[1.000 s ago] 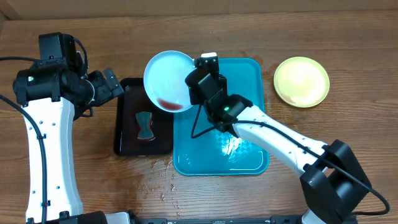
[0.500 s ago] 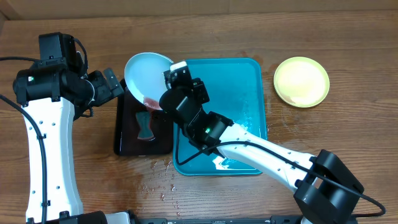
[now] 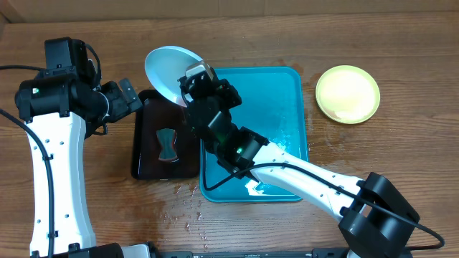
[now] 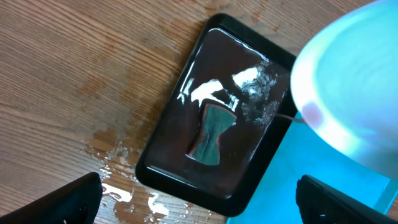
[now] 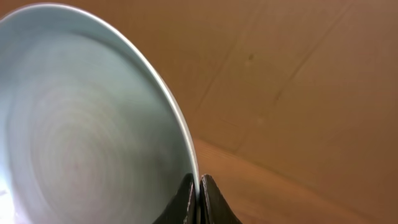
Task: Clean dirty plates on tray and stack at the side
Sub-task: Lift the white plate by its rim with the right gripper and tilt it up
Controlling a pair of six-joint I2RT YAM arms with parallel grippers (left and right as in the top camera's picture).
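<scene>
We see a wooden desk [image 3: 401,43] filling the overhead view, its grain running across. It has wet splashes at lower centre, just below the trays. A pale strip along the top edge is all we get of the room. In the right wrist view only a blurred brown surface shows behind.

There are two arms. The left arm's base is cut off at the lower left and the right arm's at the lower right.

There are two trays. The tray [image 3: 287,93], teal-blue, lies at centre with wet glints on its floor and the right arm crossing its left half. A smaller black tray [image 3: 147,154] lies touching or just beside its left edge. We cannot tell which.

We count two plates in view. The mint-white plate [image 3: 166,68] hangs tilted at upper centre, over the top of the black tray. A faint reddish spot shows on it in the left wrist view. The yellow-green plate [image 3: 348,93] rests on the desk at upper right, well apart. Whether it is one plate or a stack, we cannot tell.

One hourglass-shaped piece [image 3: 166,145] lies in the black tray's shiny liquid.

The right gripper [image 5: 199,193] has its jaws pinched on the mint-white plate's rim. The left gripper [image 3: 128,97], at upper left, has its jaws spread wide and holds nothing.
</scene>
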